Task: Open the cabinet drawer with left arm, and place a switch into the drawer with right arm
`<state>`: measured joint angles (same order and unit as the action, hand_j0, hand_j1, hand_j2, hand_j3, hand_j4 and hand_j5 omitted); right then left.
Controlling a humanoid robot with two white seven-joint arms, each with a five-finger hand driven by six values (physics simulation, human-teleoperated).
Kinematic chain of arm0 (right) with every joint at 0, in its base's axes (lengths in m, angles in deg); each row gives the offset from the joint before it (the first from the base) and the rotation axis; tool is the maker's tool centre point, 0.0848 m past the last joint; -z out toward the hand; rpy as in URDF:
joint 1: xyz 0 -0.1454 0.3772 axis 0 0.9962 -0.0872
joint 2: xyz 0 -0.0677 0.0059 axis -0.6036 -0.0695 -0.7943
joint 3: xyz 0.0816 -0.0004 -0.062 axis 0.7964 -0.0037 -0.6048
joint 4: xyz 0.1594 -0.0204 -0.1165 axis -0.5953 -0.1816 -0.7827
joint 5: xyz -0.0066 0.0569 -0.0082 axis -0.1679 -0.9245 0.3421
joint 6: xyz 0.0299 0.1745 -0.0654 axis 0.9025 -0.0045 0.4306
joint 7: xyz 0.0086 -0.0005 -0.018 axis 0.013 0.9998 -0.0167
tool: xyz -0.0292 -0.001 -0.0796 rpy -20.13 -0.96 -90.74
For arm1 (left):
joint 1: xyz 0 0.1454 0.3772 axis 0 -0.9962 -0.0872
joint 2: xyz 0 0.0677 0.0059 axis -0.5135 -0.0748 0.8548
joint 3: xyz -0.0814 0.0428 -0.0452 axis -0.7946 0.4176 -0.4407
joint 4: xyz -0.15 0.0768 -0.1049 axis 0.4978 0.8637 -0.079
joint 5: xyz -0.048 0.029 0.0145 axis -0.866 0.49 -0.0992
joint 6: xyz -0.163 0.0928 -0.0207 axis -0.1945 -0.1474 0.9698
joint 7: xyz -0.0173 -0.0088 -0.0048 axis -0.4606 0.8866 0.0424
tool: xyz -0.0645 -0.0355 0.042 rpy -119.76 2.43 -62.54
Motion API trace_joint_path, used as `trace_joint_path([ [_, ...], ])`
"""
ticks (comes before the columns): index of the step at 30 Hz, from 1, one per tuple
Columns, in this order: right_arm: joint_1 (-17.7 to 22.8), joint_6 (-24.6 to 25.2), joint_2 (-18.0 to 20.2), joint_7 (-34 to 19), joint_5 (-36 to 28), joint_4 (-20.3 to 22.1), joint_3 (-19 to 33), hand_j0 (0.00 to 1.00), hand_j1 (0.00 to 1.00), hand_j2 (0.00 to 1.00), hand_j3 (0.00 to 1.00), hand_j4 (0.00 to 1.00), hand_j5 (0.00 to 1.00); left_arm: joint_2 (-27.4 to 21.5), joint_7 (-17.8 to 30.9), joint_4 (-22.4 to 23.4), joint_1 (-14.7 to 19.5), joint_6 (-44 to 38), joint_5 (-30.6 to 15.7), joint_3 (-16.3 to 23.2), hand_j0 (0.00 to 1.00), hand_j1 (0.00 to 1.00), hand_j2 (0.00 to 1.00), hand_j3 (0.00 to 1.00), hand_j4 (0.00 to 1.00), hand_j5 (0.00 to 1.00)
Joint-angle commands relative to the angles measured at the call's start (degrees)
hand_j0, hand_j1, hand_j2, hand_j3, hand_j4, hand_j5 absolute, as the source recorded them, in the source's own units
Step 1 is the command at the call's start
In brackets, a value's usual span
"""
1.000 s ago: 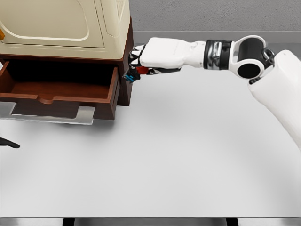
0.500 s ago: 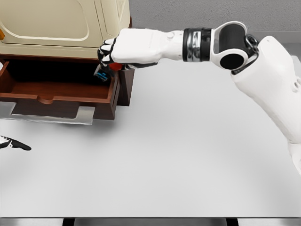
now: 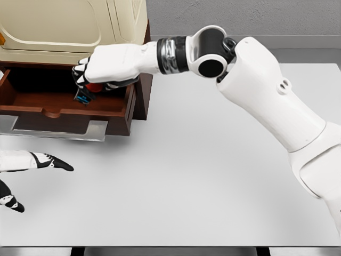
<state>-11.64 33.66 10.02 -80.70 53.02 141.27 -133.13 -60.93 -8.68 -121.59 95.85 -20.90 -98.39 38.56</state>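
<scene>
We reach our right hand (image 3: 101, 72) far out over the pulled-out brown wooden drawer (image 3: 69, 104) of the cabinet (image 3: 139, 90). Our fingers are curled tight around the small red and blue switch (image 3: 88, 92), so it hangs just above the drawer's inside, near the middle. We hold it there so it can drop onto the drawer floor and not onto the white table (image 3: 202, 176). The drawer is wide open, so that part of the job looks done.

Our left hand (image 3: 32, 162) waits low at the left edge, apart from the drawer, out of the way. Its dark fingers are spread and loose and hold nothing.

A big cream-coloured machine (image 3: 69, 26) sits on top of the cabinet, behind the pulled-out part of the drawer. It makes no roof over our right hand, so we think our right hand is free to lift up. The drawer's right wall is just beside our wrist. We think we should let go softly.
</scene>
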Motion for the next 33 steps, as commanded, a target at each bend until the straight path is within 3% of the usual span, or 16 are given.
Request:
trace_joint_path([
  [1, 0.0, 0.1, -1.1, 0.1, -0.2, -1.7, -0.2, 0.21, 0.21, 0.21, 0.21, 0.21, 0.21, 2.8, 0.0, 0.0, 0.0, -0.1, 0.3, -0.1, 1.00, 1.00, 1.00, 1.00, 1.00, 1.00],
  [3, -0.1, 0.1, -1.1, 0.1, 1.2, -2.3, 0.0, 0.21, 0.21, 0.21, 0.21, 0.21, 0.21, 4.9, 0.0, 0.0, 0.0, -0.1, 1.4, -0.1, 1.00, 1.00, 1.00, 1.00, 1.00, 1.00],
  [13, -1.2, 0.1, -2.9, 0.1, 1.2, -5.5, 0.0, 0.22, 0.22, 0.22, 0.22, 0.22, 0.22, 5.6, 0.0, 0.1, -0.1, -0.1, 1.5, -0.1, 1.00, 1.00, 1.00, 1.00, 1.00, 1.00],
  [14, -1.2, 0.1, -2.9, 0.1, 1.2, -5.5, 0.0, 0.34, 0.34, 0.34, 0.34, 0.34, 0.34, 5.6, 0.0, 0.1, -0.1, -0.1, 1.5, -0.1, 1.00, 1.00, 1.00, 1.00, 1.00, 1.00],
  [16, -1.1, 0.1, -3.0, 0.1, 4.5, -5.1, 0.2, 1.00, 1.00, 1.00, 1.00, 1.00, 1.00, 5.7, 0.0, 0.1, -0.1, -0.1, 1.5, -0.1, 1.00, 1.00, 1.00, 1.00, 1.00, 1.00],
  [24, -1.0, 0.1, -3.7, 0.1, 4.9, -2.9, 0.0, 1.00, 1.00, 1.00, 1.00, 1.00, 1.00, 5.5, 0.0, 0.1, -0.1, -0.1, 1.5, -0.1, 1.00, 1.00, 1.00, 1.00, 1.00, 1.00],
  [26, -0.5, 0.1, -3.2, 0.1, 4.9, 0.7, 0.0, 1.00, 1.00, 1.00, 1.00, 1.00, 1.00, 5.4, 0.0, 0.1, -0.1, -0.1, 1.4, -0.1, 1.00, 1.00, 1.00, 1.00, 1.00, 1.00],
  [28, 0.9, 0.1, -0.8, 0.1, 4.7, 8.5, 0.9, 1.00, 1.00, 1.00, 1.00, 1.00, 1.00, 5.3, 0.0, 0.1, -0.1, -0.1, 1.4, -0.1, 1.00, 1.00, 1.00, 1.00, 1.00, 1.00],
  [32, 4.7, 0.1, 7.7, 0.1, 4.4, 24.3, 8.6, 1.00, 1.00, 1.00, 1.00, 1.00, 1.00, 5.2, 0.0, 0.1, -0.1, -0.1, 1.4, -0.1, 1.00, 1.00, 1.00, 1.00, 1.00, 1.00],
  [33, 5.5, 0.1, 9.5, 0.1, 4.3, 27.5, 12.8, 1.00, 1.00, 1.00, 1.00, 1.00, 1.00, 5.2, 0.0, 0.1, -0.1, -0.1, 1.4, -0.1, 1.00, 1.00, 1.00, 1.00, 1.00, 1.00],
])
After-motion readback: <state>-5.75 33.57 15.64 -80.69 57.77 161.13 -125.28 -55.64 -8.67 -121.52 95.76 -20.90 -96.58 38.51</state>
